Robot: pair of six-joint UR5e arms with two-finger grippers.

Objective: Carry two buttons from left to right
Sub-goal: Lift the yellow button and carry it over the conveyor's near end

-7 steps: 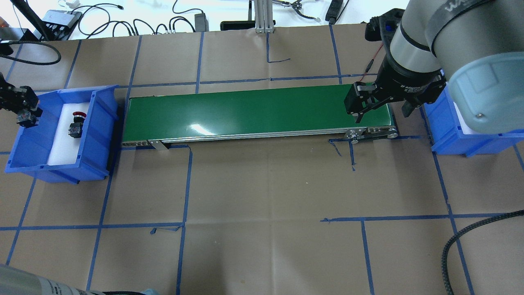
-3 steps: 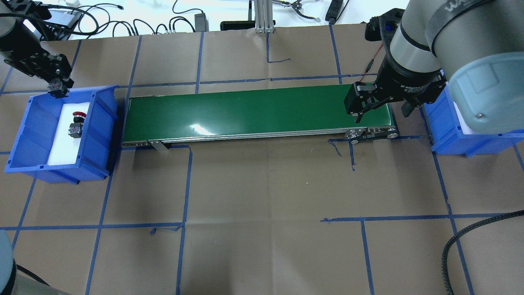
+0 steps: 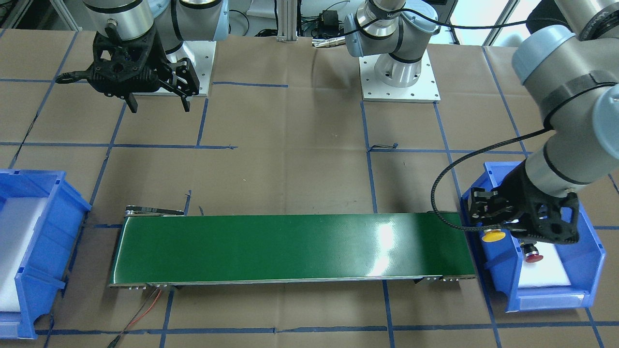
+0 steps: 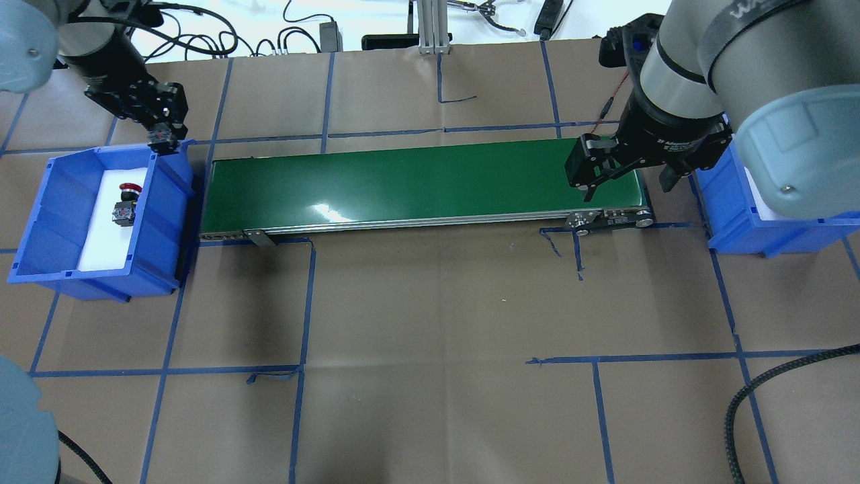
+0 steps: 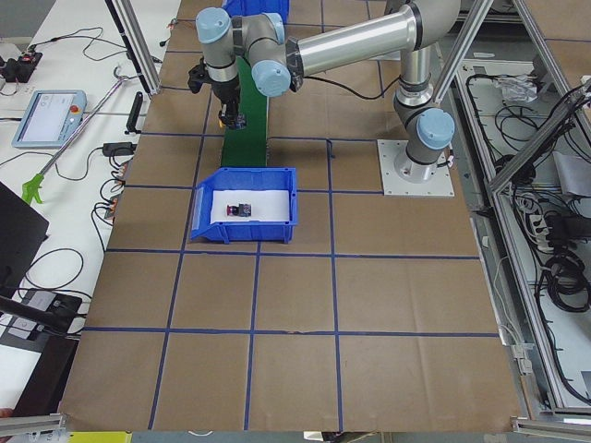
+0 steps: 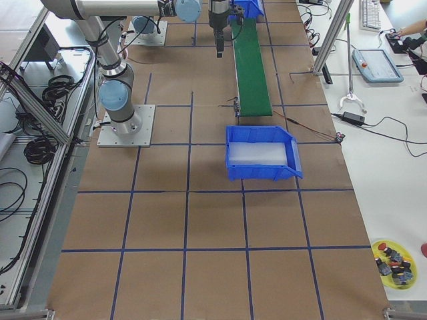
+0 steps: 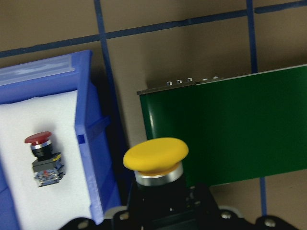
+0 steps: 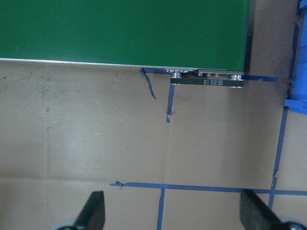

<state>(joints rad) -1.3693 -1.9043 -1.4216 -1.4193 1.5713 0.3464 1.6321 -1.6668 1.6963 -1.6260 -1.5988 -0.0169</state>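
Note:
My left gripper [image 4: 161, 136] is shut on the yellow button [image 7: 156, 155], holding it by its black body. It hangs over the far right corner of the left blue bin [image 4: 40, 202], close to the green conveyor belt [image 4: 423, 181]. The front-facing view shows the yellow cap [image 3: 493, 236] between the bin's rim and the belt's end. The red button [image 4: 127, 192] lies on white foam in that bin and also shows in the left wrist view [image 7: 39, 142]. My right gripper [image 4: 628, 188] is open and empty, hanging near the belt's right end.
A second blue bin [image 4: 732, 202] with white foam stands at the belt's right end, partly under my right arm. The belt's roller bracket [image 8: 206, 81] shows below my right gripper. A yellow dish of spare buttons [image 6: 393, 261] sits far off at the table's end.
My left gripper has carried the yellow button from the bin's left side, round its far edge, to its far right corner by the belt. The right arm has not moved.

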